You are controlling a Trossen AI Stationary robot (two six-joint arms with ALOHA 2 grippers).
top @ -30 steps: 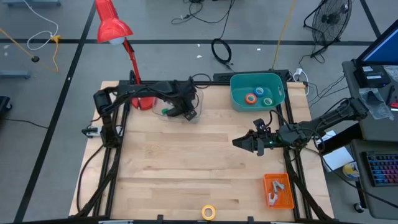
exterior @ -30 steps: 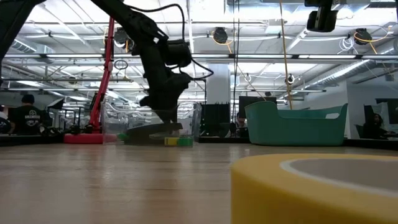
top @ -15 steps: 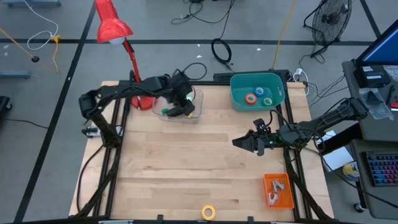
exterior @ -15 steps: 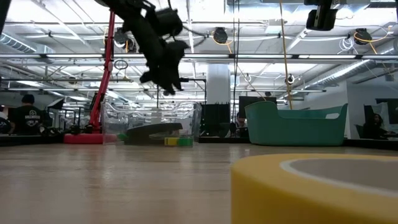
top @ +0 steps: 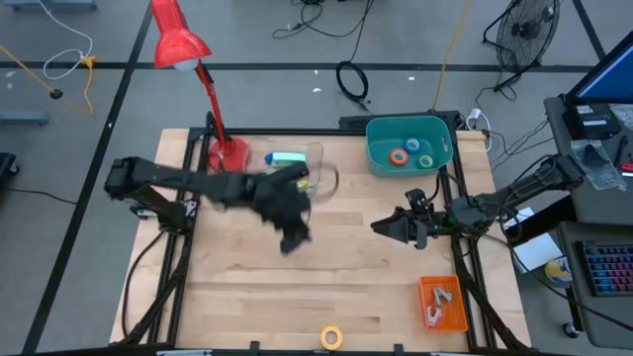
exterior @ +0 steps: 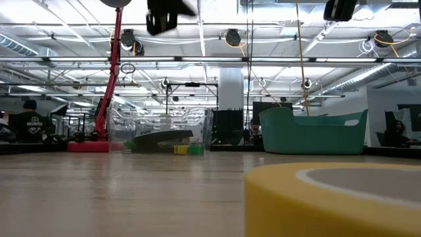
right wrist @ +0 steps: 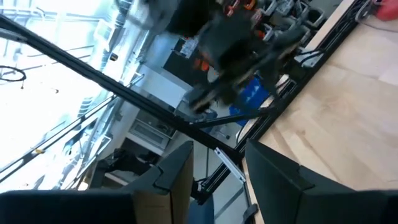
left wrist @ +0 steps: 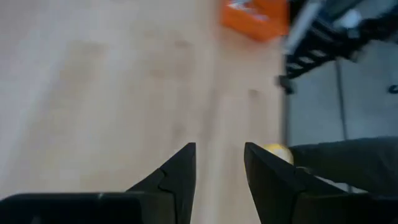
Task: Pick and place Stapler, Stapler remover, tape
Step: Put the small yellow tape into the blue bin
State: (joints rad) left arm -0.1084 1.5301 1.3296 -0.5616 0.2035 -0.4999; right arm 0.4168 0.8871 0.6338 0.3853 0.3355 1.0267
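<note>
My left gripper [top: 294,240] hovers open over the middle of the table, high at the top of the low view [exterior: 168,13], and holds nothing. In its wrist view [left wrist: 219,145] the yellow tape [left wrist: 273,151] shows past one finger. That yellow tape roll [top: 331,337] lies flat at the table's near edge and fills the low view's foreground [exterior: 329,197]. The stapler [exterior: 161,138] lies in a clear container [top: 302,170] near the far edge. Orange, blue and green tape rolls sit in the teal bin [top: 440,138]. My right gripper [top: 376,226] waits open, raised, right of centre [right wrist: 217,144].
A red desk lamp [top: 178,40] stands on its base [top: 227,153] at the far left corner. An orange tray [top: 442,302] with small pale things in it sits at the near right. Bare wood lies between the grippers and the near edge.
My left gripper has risen out of the clear container and swung fast toward the table's middle and near side, tipping to a slant over the wood. The stapler has stayed lying in the container. My right arm has kept still.
</note>
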